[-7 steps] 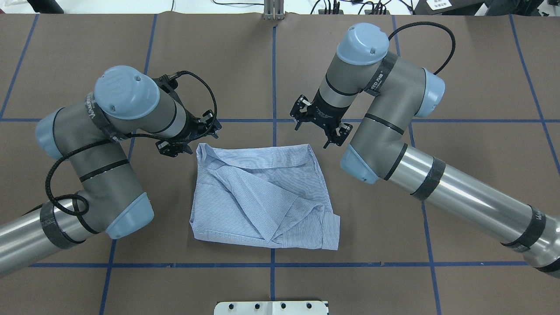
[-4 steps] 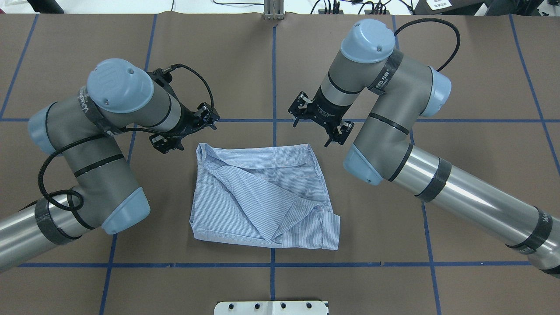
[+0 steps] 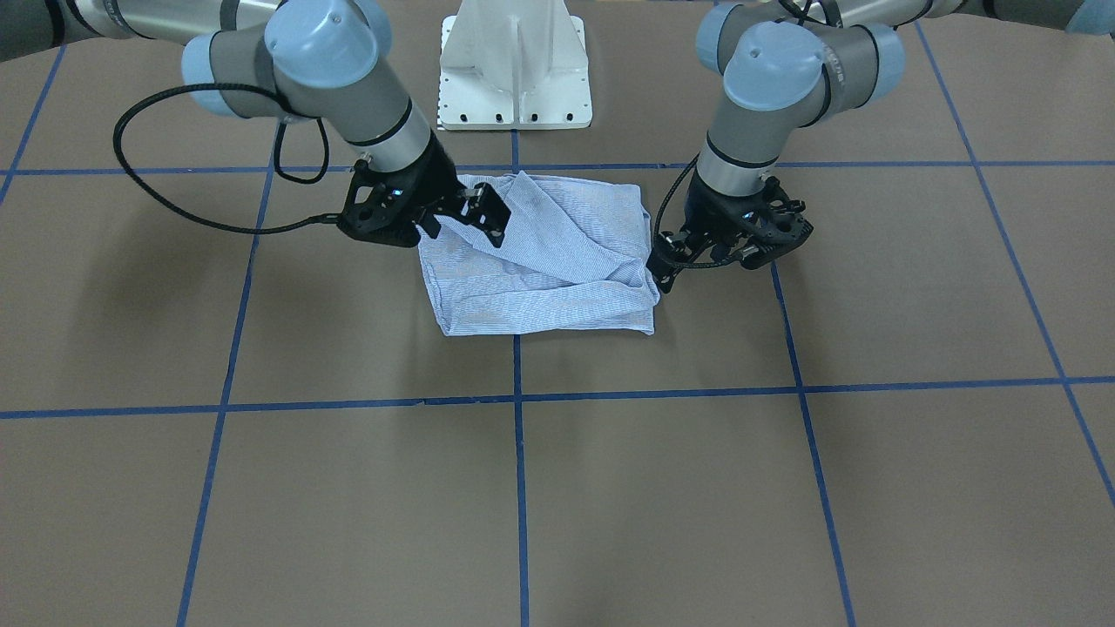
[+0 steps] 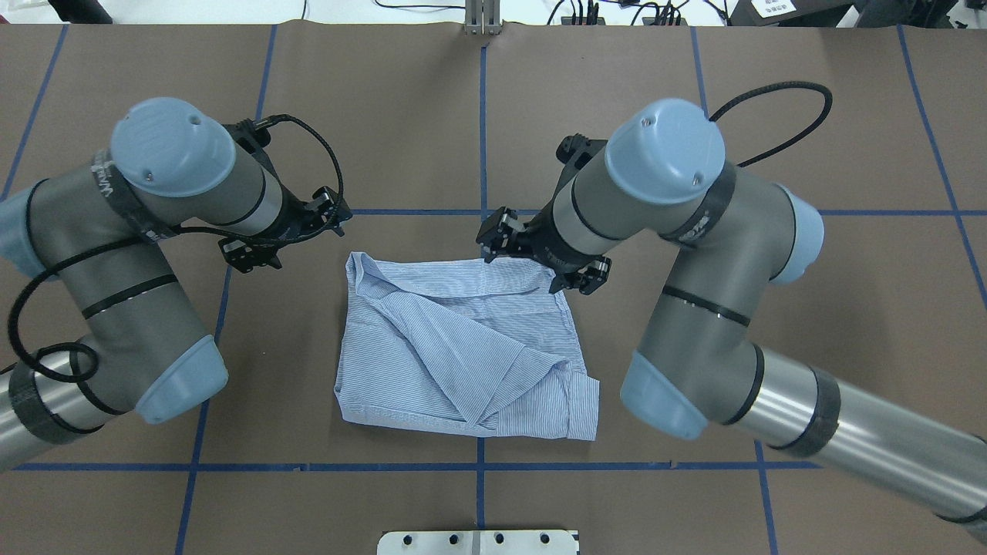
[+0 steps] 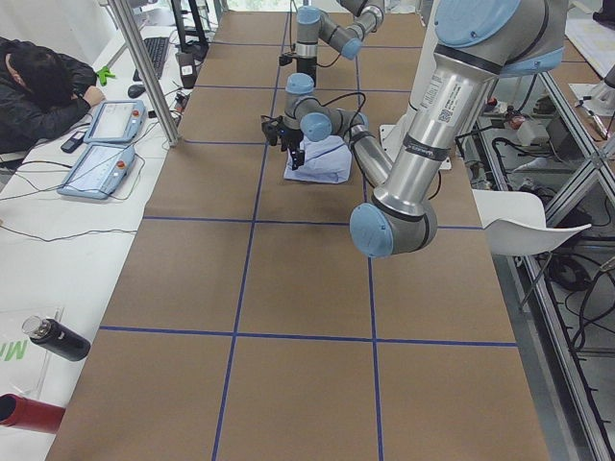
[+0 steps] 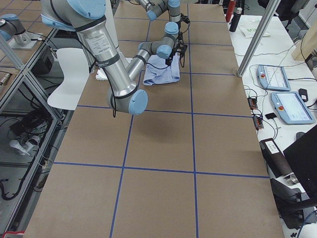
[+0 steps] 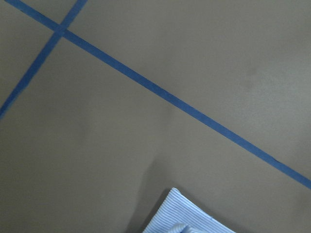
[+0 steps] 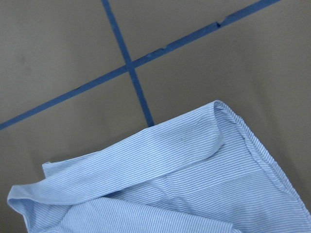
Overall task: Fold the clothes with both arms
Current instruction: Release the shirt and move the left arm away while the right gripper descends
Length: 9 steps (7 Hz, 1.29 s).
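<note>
The light blue striped shirt (image 4: 463,347) lies folded into a rough square at the middle of the table, also in the front view (image 3: 540,270). My right gripper (image 4: 540,258) is open and hovers over the shirt's far edge near its far right corner; in the front view (image 3: 457,218) it overlaps the cloth. The right wrist view shows that edge and corner of the shirt (image 8: 170,184) from close by. My left gripper (image 4: 284,233) is open and empty, left of the shirt's far left corner and apart from it. The left wrist view shows only a shirt corner (image 7: 180,218).
The brown table (image 4: 694,501) carries a grid of blue tape lines (image 4: 482,139). The white pedestal base (image 4: 478,542) sits at the near edge. In the left side view a person (image 5: 43,91) sits at a side bench with tablets and bottles.
My right arm has swung in towards me and left, bringing its gripper from beyond the shirt's far right corner to over its far edge. My left gripper has moved further left, away from the shirt.
</note>
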Motion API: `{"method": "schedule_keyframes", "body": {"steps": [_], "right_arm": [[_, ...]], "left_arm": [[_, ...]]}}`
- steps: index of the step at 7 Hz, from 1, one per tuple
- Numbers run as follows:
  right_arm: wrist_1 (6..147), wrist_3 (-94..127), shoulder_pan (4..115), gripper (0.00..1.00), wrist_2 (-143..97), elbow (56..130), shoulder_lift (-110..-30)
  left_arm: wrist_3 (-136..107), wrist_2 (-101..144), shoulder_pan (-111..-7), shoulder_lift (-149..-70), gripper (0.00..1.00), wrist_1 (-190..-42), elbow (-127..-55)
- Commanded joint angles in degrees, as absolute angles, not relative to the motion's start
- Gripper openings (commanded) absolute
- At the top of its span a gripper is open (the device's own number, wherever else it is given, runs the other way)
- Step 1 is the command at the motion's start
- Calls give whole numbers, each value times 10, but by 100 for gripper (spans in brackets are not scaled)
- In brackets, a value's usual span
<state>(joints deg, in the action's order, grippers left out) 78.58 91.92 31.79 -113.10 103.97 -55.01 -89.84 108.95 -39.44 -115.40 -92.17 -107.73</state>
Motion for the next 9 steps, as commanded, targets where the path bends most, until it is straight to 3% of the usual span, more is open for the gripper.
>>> {"method": "schedule_keyframes", "body": {"steps": [1,2,3,6,9], "right_arm": [[787,829,211,100,-963,1075,-553],[787,763,182,98,-920,1074,-552],[787,655,166,85,-903,1072,-551],[789,452,98,68,-798,1063,-575],[787,412,96,61,-805,1056,-574]], "left_arm": [[-828,1090,-416,-1098,100,-908,-1120],[-811,1090,-424,-1081,100,-908,-1122],[-795,1090,-433,-1069,100,-908,-1122],[-795,1090,-435,-1067,100,-906,-1121],[-795,1090,-440,-1068,100,-904,-1121]]}}
